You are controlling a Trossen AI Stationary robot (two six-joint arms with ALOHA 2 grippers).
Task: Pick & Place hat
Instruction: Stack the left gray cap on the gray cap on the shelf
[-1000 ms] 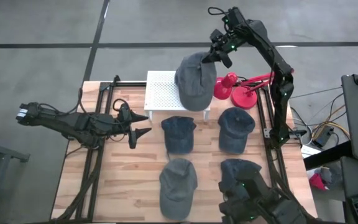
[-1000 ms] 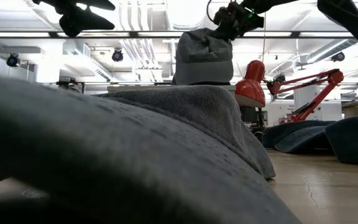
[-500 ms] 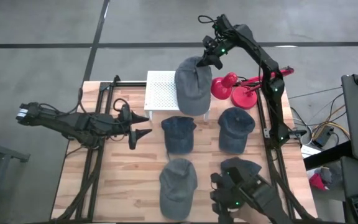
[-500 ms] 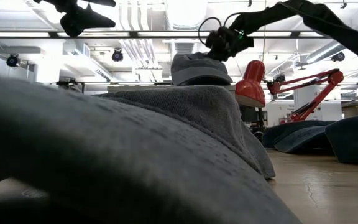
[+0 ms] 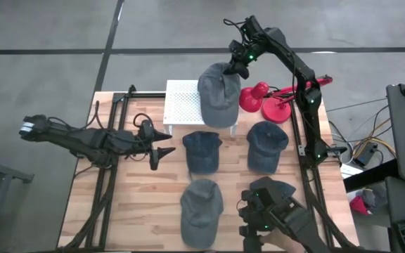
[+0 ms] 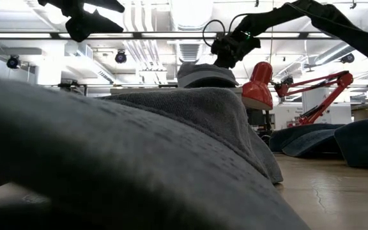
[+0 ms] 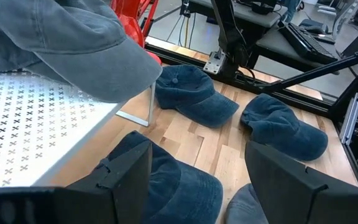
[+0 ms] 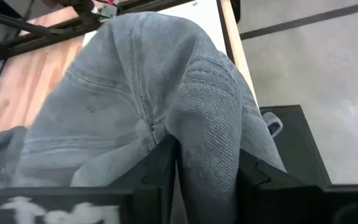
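A light grey hat (image 5: 219,95) lies on the white perforated stand (image 5: 183,104) at the table's far edge. Its crown rests on the stand's top and its brim (image 7: 114,74) overhangs the stand's near right corner. My right gripper (image 5: 238,65) is at the hat's far right side, partly open around its cloth; the low view shows this gripper (image 6: 231,48) just above the hat (image 6: 206,74). My left gripper (image 5: 163,151) hovers open over the table's left middle, just left of a blue hat (image 5: 202,150), touching nothing. My right gripper has a raised fold of the hat's crown cloth (image 8: 207,146) between its two fingers (image 8: 157,165). It comes slanting down from the table's far right side. The hat's crown sits on the white stand, with the cloth drawn up into a ridge.
Other hats lie on the wooden table: two blue ones (image 5: 267,145) in the middle row, a grey one (image 5: 201,205) and a dark one (image 5: 273,193) near the front. A red desk lamp (image 5: 262,100) stands right of the stand. A grey hat (image 6: 120,160) fills the low view's foreground.
My right gripper has moved down and toward the table's left, lowering the grey hat from hanging clear above the stand until its crown rests on the stand. My left gripper has shifted slightly toward the table's right.
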